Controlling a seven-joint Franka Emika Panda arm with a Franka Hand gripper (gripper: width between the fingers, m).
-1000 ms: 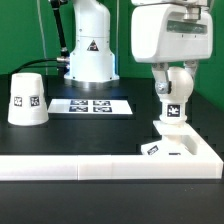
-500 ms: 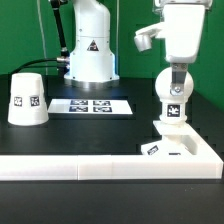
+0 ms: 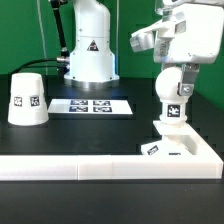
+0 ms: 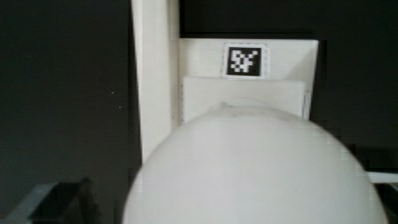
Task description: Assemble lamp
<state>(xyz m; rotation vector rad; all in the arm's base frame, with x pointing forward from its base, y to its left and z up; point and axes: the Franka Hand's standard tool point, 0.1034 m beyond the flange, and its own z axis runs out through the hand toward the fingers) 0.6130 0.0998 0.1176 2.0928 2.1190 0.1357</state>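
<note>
1. The bulb stands upright at the right of the exterior view, seated on the flat square base, which lies in the lower right corner of that frame. The wrist view shows the bulb's dome close under the camera, with the tagged base beyond it.
2. The gripper hangs straight above the bulb with its fingers down beside the rounded top. Dark blurred finger shapes flank the dome in the wrist view. The jaws are wide open, not pressing on the bulb.
3. The shade rests wide end down at the left of the exterior view, well apart from bulb and base. The marker board lies between them.
4. Handling, as a judgement: all three parts look like light, stiff, hollow plastic, unlikely to bend but smooth enough to slip.
5. The bulb's curve gives the pads little flat to bite on. A hold at its widest girth, with the jaws level, seems safest.
6. The shade tapers, so a pinch across its narrow top should suit it, with firm, even pressure to keep it from sliding out.
</note>
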